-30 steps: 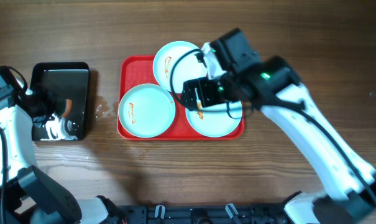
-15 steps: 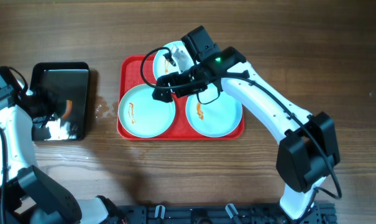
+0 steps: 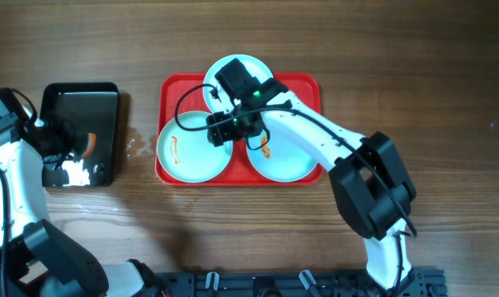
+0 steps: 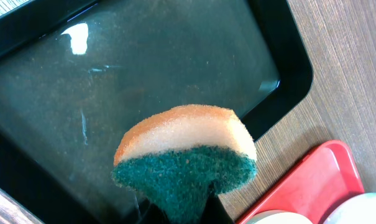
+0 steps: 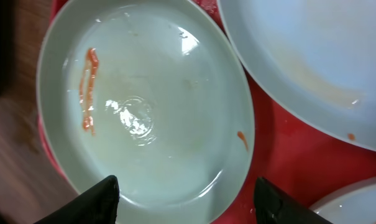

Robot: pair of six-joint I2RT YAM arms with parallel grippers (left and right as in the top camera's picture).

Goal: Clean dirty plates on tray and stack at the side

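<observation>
Three pale plates lie on the red tray: one at the back, one on the left, one on the right, each with orange-red sauce smears. My right gripper hangs over the left plate's right edge. In the right wrist view its fingers stand wide apart, either side of that smeared plate's near rim, so it is open. My left gripper is shut on an orange-and-green sponge held above the black pan.
The black pan sits left of the tray, with wet spots on the wood between them. The tray corner shows in the left wrist view. Two other plates border the one under my right gripper.
My right arm has swung left, from over the right plate to the left plate's edge, and its jaws have narrowed somewhat. The left arm and sponge have stayed still.
</observation>
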